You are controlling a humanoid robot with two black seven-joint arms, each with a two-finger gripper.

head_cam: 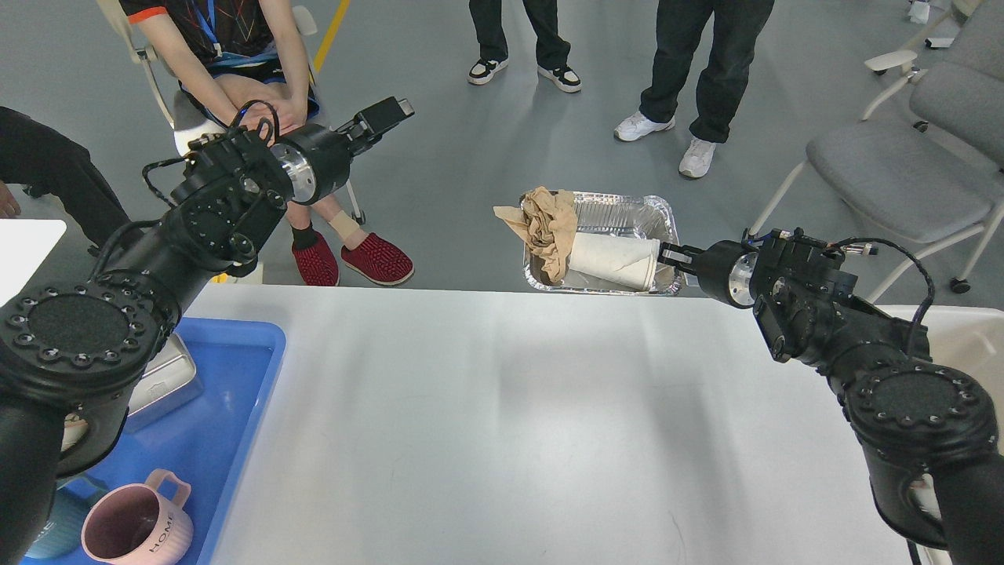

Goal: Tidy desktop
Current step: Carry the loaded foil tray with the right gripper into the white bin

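- Head view, my right gripper [665, 256]: it is stretched out past the far edge of the worktop [502, 408], with the jaws clamped on the rim of a foil tray [627, 210].
- I judge the tray is held out there, beyond the edge and off the surface, because it is rubbish being carried away from the worktop.
- The tray holds a white paper cup [616, 261] lying on its side and a crumpled brown paper napkin [549, 224] that spills over the tray's left rim. Keeping the scraps in the tray lets me shift them in one go, I reckon.
- My left gripper [386, 118] is raised high and pointed away over the floor, well apart from everything. It carries nothing that I can see. It shows side-on, and the jaws are parted.
- Kept things sit in a blue tray [235, 408] at the near left of the worktop: a pink mug [137, 522] upright and a metal tin [161, 380] partly hidden under my left arm.
- The worktop itself is white and smooth, filling the lower middle of the view, and its middle stretch bears nothing.
- At the right edge, an off-white bin [965, 337] shows behind my right arm, which I take to be where rubbish goes.
- The room has a grey floor with a yellow line. One person sits beyond the left gripper, others stand further back, and grey chairs [902, 180] stand at right.
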